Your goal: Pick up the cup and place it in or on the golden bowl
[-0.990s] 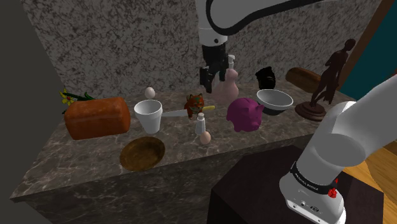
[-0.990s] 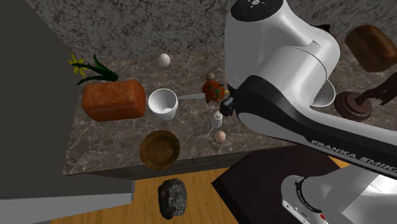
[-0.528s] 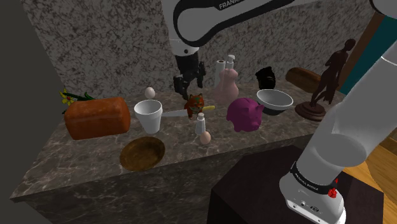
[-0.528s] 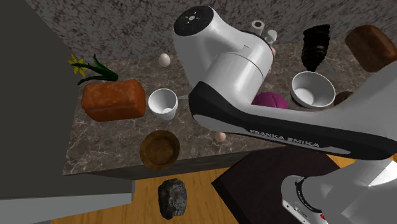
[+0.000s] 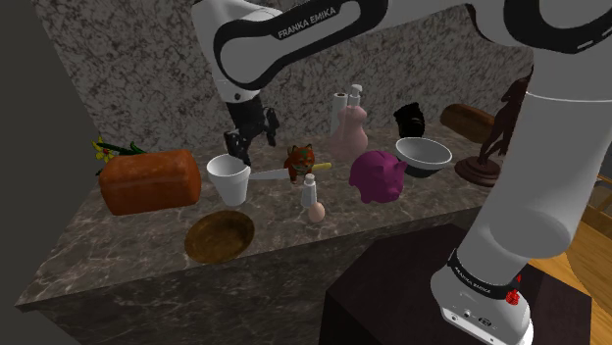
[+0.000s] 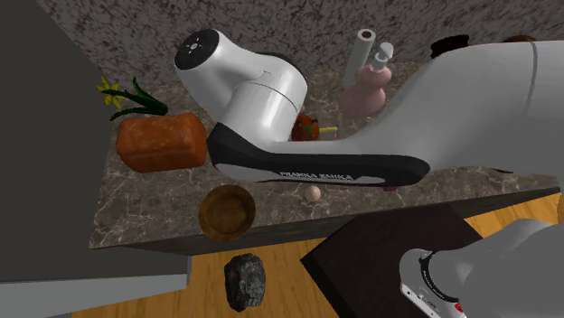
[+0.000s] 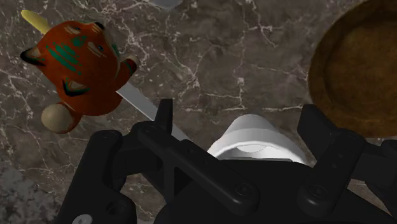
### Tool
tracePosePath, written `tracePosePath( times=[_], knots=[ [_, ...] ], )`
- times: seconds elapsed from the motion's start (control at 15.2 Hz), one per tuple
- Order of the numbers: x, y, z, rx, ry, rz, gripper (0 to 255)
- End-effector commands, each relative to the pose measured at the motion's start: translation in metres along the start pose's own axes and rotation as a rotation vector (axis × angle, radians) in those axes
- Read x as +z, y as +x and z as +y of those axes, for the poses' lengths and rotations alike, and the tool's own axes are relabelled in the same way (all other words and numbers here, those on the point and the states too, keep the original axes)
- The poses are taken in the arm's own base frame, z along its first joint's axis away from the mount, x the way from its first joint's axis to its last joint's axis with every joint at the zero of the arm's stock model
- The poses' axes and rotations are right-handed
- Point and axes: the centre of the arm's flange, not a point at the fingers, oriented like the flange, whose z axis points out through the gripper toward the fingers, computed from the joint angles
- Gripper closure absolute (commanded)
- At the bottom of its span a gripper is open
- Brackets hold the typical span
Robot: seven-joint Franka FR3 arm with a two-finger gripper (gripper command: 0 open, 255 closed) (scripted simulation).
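"Shoulder view first: what do I enter, biggest down?"

"You enter the dark veined marble counter (image 5: pixel 127 260), then the white arm (image 5: pixel 294 34) arching over it from the dark box stand (image 5: pixel 392 289). Next comes the reddish-brown bread loaf (image 5: pixel 150 181) at that view's left."

"And the task items?"

"You note the shallow round golden-brown bowl (image 5: pixel 220 236) at the counter's front edge. The plain white tapered cup (image 5: pixel 229 179) stands upright on the counter behind it, apart from the bowl and just beside the loaf's right end in that view. The black two-finger gripper (image 5: pixel 241 147) hangs directly over the cup's rim."

"Jaws?"

"Wrist view: you see the fingers (image 7: pixel 164 118) spread apart, the cup's rim between and below them, nothing clasped. Whether they touch the rim, you cannot tell. Smaller items: the orange-red cat figurine with green stripes (image 7: pixel 79 67) sits near the cup, with a flat grey blade (image 7: pixel 137 100) running between them. A pale egg (image 5: pixel 316 212) lies nearer the front edge."
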Motion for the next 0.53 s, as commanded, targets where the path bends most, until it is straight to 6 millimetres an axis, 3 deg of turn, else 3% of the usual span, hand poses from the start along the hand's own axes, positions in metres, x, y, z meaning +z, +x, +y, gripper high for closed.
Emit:
tracePosePath(
  times=[0.0,0.46],
  knots=[
    [0.005,0.020,-0.018,0.001,-0.002,-0.002,0],
    [0.022,0.091,-0.078,0.000,-0.009,-0.008,0]
  ],
)
